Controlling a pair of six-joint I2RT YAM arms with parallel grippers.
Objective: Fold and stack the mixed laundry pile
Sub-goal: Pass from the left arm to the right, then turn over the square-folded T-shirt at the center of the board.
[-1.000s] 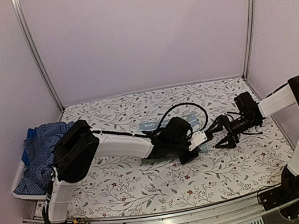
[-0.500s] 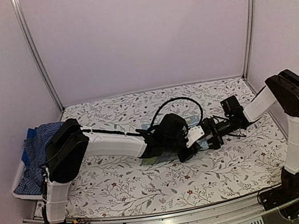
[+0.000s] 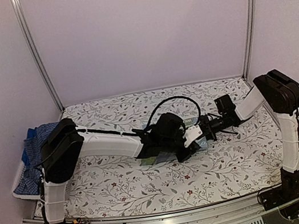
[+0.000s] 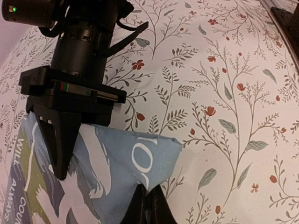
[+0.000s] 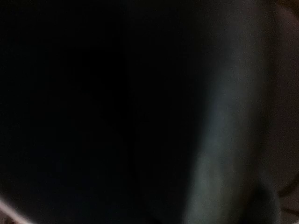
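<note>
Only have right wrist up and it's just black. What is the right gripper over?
Observer: The left wrist view shows the right gripper pointing tip-down onto the printed light-blue shirt, which lies on the floral table. I can't tell whether it has pinched any cloth.
Operator: Where is the left arm?
Observer: The left gripper is shut on the same shirt's near edge, close to the right gripper.
</note>
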